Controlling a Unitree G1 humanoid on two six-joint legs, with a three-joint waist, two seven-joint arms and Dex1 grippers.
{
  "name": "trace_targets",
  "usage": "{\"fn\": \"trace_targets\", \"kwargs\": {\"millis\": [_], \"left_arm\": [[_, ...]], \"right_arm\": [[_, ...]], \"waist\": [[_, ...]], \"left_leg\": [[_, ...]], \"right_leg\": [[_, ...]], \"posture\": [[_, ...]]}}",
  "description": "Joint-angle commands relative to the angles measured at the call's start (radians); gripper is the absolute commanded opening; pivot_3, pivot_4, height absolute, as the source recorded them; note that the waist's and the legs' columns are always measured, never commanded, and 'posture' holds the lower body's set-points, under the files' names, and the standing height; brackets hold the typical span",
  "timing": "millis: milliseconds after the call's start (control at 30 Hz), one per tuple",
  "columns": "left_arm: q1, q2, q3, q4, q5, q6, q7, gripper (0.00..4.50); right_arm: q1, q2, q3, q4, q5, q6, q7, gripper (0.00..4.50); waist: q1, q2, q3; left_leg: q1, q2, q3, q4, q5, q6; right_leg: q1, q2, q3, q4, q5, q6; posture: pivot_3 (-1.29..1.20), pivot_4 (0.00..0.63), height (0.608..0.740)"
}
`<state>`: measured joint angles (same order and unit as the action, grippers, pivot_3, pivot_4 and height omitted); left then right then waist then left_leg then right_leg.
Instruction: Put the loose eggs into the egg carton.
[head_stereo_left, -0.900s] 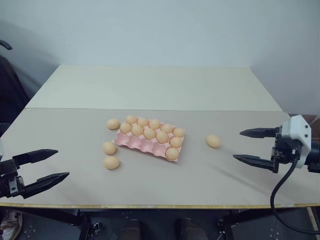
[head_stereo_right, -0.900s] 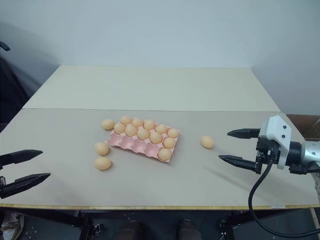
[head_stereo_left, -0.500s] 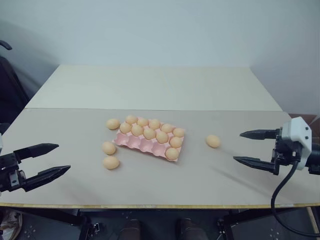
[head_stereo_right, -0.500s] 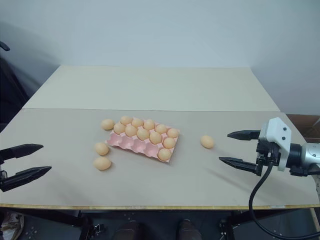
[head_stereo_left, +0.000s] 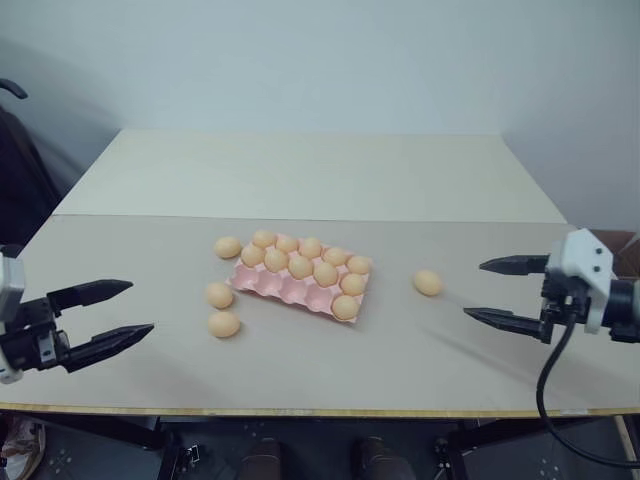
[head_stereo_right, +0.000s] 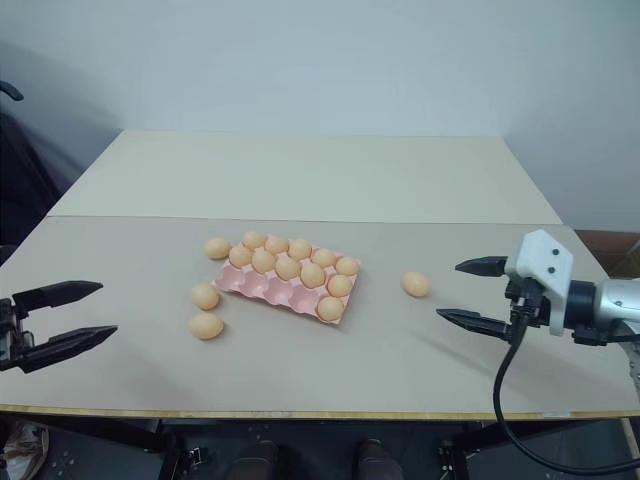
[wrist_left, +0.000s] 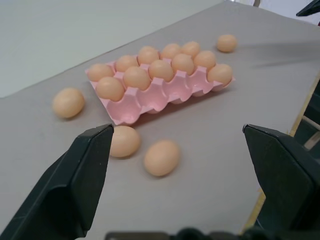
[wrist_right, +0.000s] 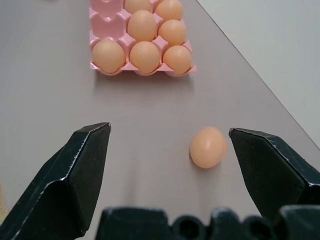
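Four loose eggs (head_stereo_left: 427, 283) around carton (head_stereo_left: 285, 288)

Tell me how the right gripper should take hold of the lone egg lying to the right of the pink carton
Probably across the egg's narrow middle, one finger on each long side, coming down from above. It lies on its side on the bare table, well apart from the egg carton, so both sides are free. The right gripper is open wide and faces it from the right.

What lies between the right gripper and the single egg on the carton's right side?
Nothing: bare table separates the right gripper from that egg, as the right eye view shows.
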<state>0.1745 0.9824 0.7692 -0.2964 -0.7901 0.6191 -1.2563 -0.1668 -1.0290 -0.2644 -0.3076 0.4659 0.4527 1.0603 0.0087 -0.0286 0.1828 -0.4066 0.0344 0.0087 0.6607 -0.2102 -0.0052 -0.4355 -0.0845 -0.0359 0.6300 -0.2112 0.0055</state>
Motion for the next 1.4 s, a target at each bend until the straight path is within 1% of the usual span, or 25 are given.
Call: {"fn": "trace_targets", "kwargs": {"millis": [33, 67, 167, 300, 400, 433, 533, 633, 667, 800, 833, 967, 1033, 1100, 1233, 1300, 1400], "left_arm": [[-0.03, 0.023, -0.023, 0.006, -0.009, -0.018, -0.019, 4.5], [-0.036, 0.025, -0.03, 0.009, -0.009, -0.019, -0.023, 4.5], [-0.059, 0.031, -0.051, 0.016, -0.013, -0.02, -0.036, 4.5], [-0.117, 0.038, -0.096, 0.018, -0.035, -0.016, -0.057, 4.5], [-0.184, 0.046, -0.146, 0.028, -0.032, -0.022, -0.061, 4.5], [-0.2, 0.048, -0.157, 0.033, -0.032, -0.022, -0.064, 4.5], [-0.218, 0.05, -0.169, 0.042, -0.028, -0.023, -0.073, 4.5], [-0.216, 0.047, -0.169, 0.04, -0.021, -0.025, -0.072, 4.5], [-0.214, 0.046, -0.166, 0.039, -0.021, -0.025, -0.071, 4.5], [-0.207, 0.048, -0.153, 0.039, -0.014, -0.03, -0.069, 4.5], [-0.205, 0.049, -0.15, 0.039, -0.013, -0.031, -0.069, 4.5], [-0.204, 0.049, -0.148, 0.04, -0.011, -0.031, -0.067, 4.5], [-0.203, 0.049, -0.147, 0.04, -0.01, -0.031, -0.067, 4.5], [-0.202, 0.05, -0.146, 0.043, -0.008, -0.031, -0.069, 4.5], [-0.199, 0.05, -0.146, 0.043, -0.005, -0.029, -0.072, 4.5], [-0.201, 0.051, -0.146, 0.044, -0.005, -0.029, -0.072, 4.5], [-0.202, 0.054, -0.145, 0.046, -0.004, -0.029, -0.073, 4.5]], "right_arm": [[-0.08, 0.038, 0.107, -0.018, -0.058, 0.034, -0.076, 4.38], [-0.106, 0.051, 0.143, -0.011, -0.08, 0.047, -0.097, 4.38], [-0.217, 0.12, 0.28, 0.073, -0.218, 0.091, -0.21, 4.38], [-0.322, 0.192, 0.375, 0.197, -0.329, 0.118, -0.292, 4.38], [-0.364, 0.217, 0.416, 0.262, -0.364, 0.118, -0.285, 4.38], [-0.376, 0.225, 0.426, 0.276, -0.371, 0.126, -0.28, 4.38], [-0.406, 0.253, 0.453, 0.341, -0.4, 0.114, -0.279, 4.38], [-0.433, 0.284, 0.453, 0.381, -0.406, 0.121, -0.277, 3.83], [-0.435, 0.286, 0.448, 0.374, -0.406, 0.12, -0.272, 3.59], [-0.441, 0.294, 0.403, 0.281, -0.358, 0.172, -0.25, 2.22], [-0.443, 0.298, 0.394, 0.247, -0.345, 0.185, -0.247, 1.98], [-0.476, 0.359, 0.372, 0.078, -0.264, 0.278, -0.256, 1.98], [-0.49, 0.415, 0.411, -0.014, -0.241, 0.321, -0.272, 1.98], [-0.497, 0.465, 0.447, -0.059, -0.229, 0.355, -0.29, 1.98], [-0.488, 0.565, 0.558, -0.065, -0.247, 0.375, -0.326, 1.98], [-0.474, 0.587, 0.611, -0.048, -0.274, 0.359, -0.338, 1.98], [-0.476, 0.595, 0.647, -0.01, -0.307, 0.335, -0.357, 1.98]], "waist": [[-0.004, 0.0, 0.0], [-0.006, 0.0, 0.0], [-0.012, 0.0, 0.0], [-0.009, -0.001, 0.0], [-0.004, -0.001, 0.0], [-0.003, -0.001, 0.0], [-0.007, -0.001, 0.0], [-0.015, -0.001, 0.0], [-0.018, -0.001, 0.0], [-0.023, -0.001, 0.0], [-0.023, -0.001, 0.0], [-0.026, -0.001, 0.0], [-0.026, -0.001, 0.0], [-0.023, -0.001, 0.0], [-0.02, -0.002, -0.001], [-0.02, -0.002, -0.001], [-0.02, -0.002, -0.001]], "left_leg": [[0.0, 0.0, 0.001, 0.0, 0.0, 0.0], [0.0, 0.0, 0.001, 0.0, 0.0, 0.0], [0.0, 0.001, 0.001, 0.0, 0.0, 0.0], [-0.001, 0.002, 0.003, 0.0, 0.0, 0.0], [-0.002, 0.001, 0.003, 0.0, 0.0, 0.0], [-0.002, 0.001, 0.003, 0.0, 0.0, 0.0], [-0.002, 0.002, 0.005, 0.0, 0.0, 0.0], [-0.001, 0.002, 0.006, 0.0, 0.0, 0.0], [-0.001, 0.003, 0.006, 0.0, 0.0, 0.0], [0.0, 0.003, 0.007, 0.0, 0.0, 0.0], [0.0, 0.004, 0.007, 0.0, 0.0, 0.0], [0.001, 0.005, 0.008, 0.0, 0.0, 0.0], [0.001, 0.007, 0.01, 0.0, 0.0, 0.0], [0.001, 0.01, 0.01, 0.0, 0.0, 0.0], [0.001, 0.013, 0.01, 0.0, 0.0, 0.0], [0.001, 0.013, 0.011, 0.0, 0.0, 0.0], [0.002, 0.012, 0.013, 0.0, 0.0, 0.0]], "right_leg": [[0.0, 0.0, 0.0, 0.0, 0.0, 0.0], [0.0, 0.001, 0.001, 0.001, 0.0, 0.0], [-0.002, 0.003, 0.003, 0.001, 0.001, -0.001], [-0.003, 0.005, 0.006, 0.001, 0.002, -0.002], [-0.004, 0.005, 0.006, 0.001, 0.002, -0.001], [-0.004, 0.005, 0.007, 0.001, 0.005, 0.003], [-0.004, 0.006, 0.009, 0.0, 0.006, 0.005], [-0.004, 0.007, 0.01, 0.001, 0.007, 0.005], [-0.005, 0.007, 0.011, 0.001, 0.007, 0.005], [-0.005, 0.008, 0.012, 0.001, 0.008, 0.005], [-0.005, 0.008, 0.012, 0.001, 0.008, 0.005], [-0.005, 0.01, 0.013, 0.002, 0.009, 0.005], [-0.006, 0.011, 0.014, 0.002, 0.01, 0.003], [-0.006, 0.014, 0.014, 0.001, 0.01, 0.003], [-0.006, 0.017, 0.013, 0.001, 0.011, 0.001], [-0.006, 0.017, 0.014, 0.001, 0.011, 0.0], [-0.007, 0.016, 0.015, 0.001, 0.012, 0.0]], "posture": [[0.0, 0.15, 0.74], [0.0, 0.15, 0.74], [0.0, 0.15, 0.74], [0.0, 0.15, 0.74], [0.0, 0.15, 0.74], [0.0, 0.15, 0.74], [0.0, 0.15, 0.74], [0.0, 0.15, 0.74], [0.0, 0.15, 0.74], [0.0, 0.15, 0.74], [0.0, 0.15, 0.74], [0.0, 0.15, 0.74], [0.0, 0.15, 0.74], [0.0, 0.15, 0.74], [0.0, 0.15, 0.74], [0.0, 0.15, 0.74], [0.0, 0.15, 0.74]]}}
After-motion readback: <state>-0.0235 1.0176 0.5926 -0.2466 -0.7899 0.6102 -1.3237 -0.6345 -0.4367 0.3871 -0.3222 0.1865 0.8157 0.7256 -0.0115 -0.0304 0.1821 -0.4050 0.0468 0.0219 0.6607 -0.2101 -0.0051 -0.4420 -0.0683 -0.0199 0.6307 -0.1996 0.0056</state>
